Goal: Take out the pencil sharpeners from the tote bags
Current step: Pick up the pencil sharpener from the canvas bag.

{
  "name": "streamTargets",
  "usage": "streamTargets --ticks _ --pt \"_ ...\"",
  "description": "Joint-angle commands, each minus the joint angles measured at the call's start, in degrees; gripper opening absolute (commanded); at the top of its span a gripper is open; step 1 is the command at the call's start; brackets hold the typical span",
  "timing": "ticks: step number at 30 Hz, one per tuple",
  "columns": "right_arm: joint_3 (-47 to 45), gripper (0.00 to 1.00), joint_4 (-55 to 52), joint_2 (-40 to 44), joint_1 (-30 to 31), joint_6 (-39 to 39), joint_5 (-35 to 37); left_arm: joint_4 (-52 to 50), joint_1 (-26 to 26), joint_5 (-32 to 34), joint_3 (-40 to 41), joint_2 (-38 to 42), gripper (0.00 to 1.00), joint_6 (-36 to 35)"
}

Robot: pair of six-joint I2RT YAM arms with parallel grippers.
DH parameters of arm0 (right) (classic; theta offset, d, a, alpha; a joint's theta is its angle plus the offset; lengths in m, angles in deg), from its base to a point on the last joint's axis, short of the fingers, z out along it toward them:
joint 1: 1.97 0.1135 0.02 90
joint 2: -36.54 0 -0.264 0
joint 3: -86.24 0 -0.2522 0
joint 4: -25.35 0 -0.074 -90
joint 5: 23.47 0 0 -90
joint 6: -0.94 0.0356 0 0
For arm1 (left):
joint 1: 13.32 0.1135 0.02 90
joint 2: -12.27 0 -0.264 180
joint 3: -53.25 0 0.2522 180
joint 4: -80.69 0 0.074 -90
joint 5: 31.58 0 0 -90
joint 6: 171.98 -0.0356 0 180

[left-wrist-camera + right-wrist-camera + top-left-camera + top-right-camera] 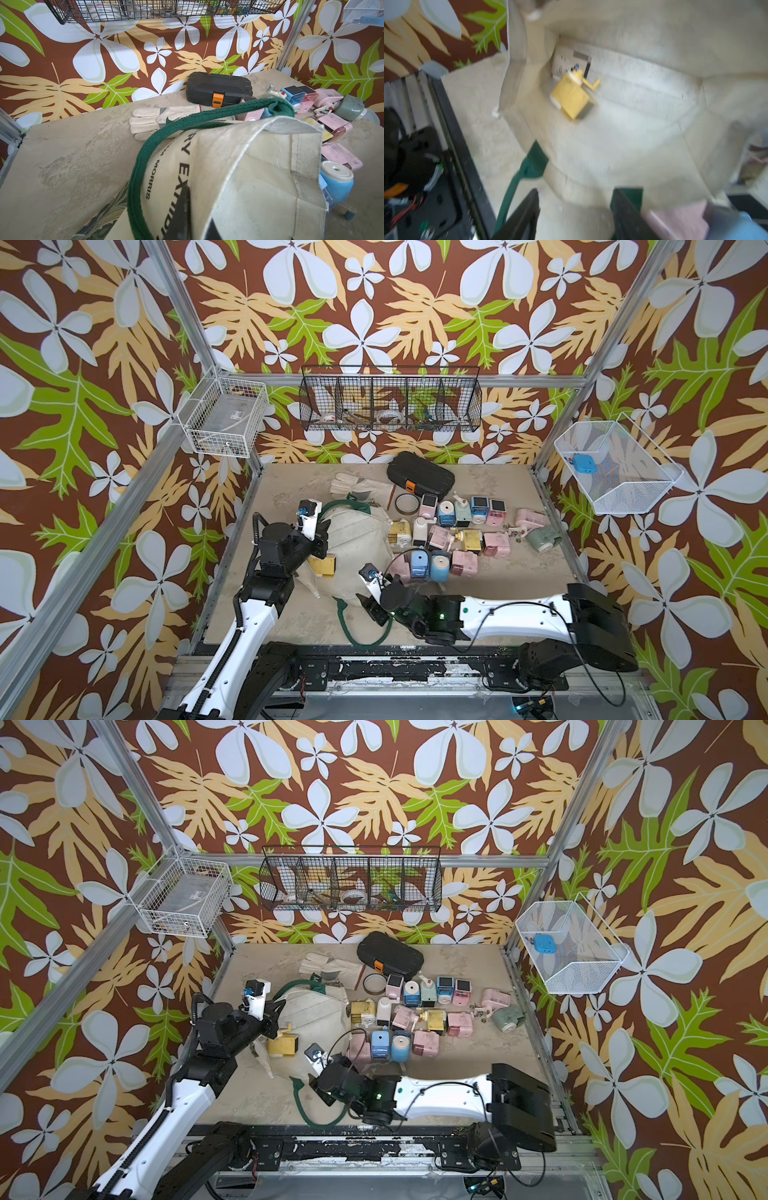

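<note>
One yellow pencil sharpener [571,97], blurred, inside tote bag [643,128]; left tool [323,533] tight on its cloth, right tool [575,191] half-wide.

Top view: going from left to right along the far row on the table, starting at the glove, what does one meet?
Pale glove, tape roll, pink windowed sharpener, round blue sharpener, mint sharpener, blue windowed sharpener, second pink windowed sharpener, pink sharpener set apart.

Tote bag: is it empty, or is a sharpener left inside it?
Not empty: the right wrist view shows a yellow pencil sharpener lying inside the tote bag.
</note>
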Motion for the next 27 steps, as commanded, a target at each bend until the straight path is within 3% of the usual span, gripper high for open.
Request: streamTargets --ticks 1,5,11,14,21,27 --pt "5.2 0.54 2.3 -5.9 -2.7 -1.9 -4.4 0.6 -0.3 -0.8 -0.4 0.0 0.00 -1.1" --pt "9.7 0.54 7.0 -12.7 -6.0 -5.7 -13.4 0.6 -0.7 -0.9 -0.3 0.2 0.00 -1.5" --pt "18.7 0.82 4.7 -21.6 -8.3 -12.9 -17.0 1.0 -1.4 -1.3 0.3 0.0 0.00 -2.0" --pt "22.4 0.90 4.6 -25.7 -9.0 -13.4 -17.0 1.1 -1.4 -1.0 0.3 -0.3 0.00 -2.0" --pt "28.3 0.96 5.3 -33.9 -10.5 -7.2 -12.2 1.5 -1.4 -1.0 0.5 0.2 0.00 -1.9" --pt "31.3 0.97 5.6 -38.4 -11.4 -7.9 -14.1 1.6 -1.4 -1.3 0.5 0.1 0.00 -1.9"
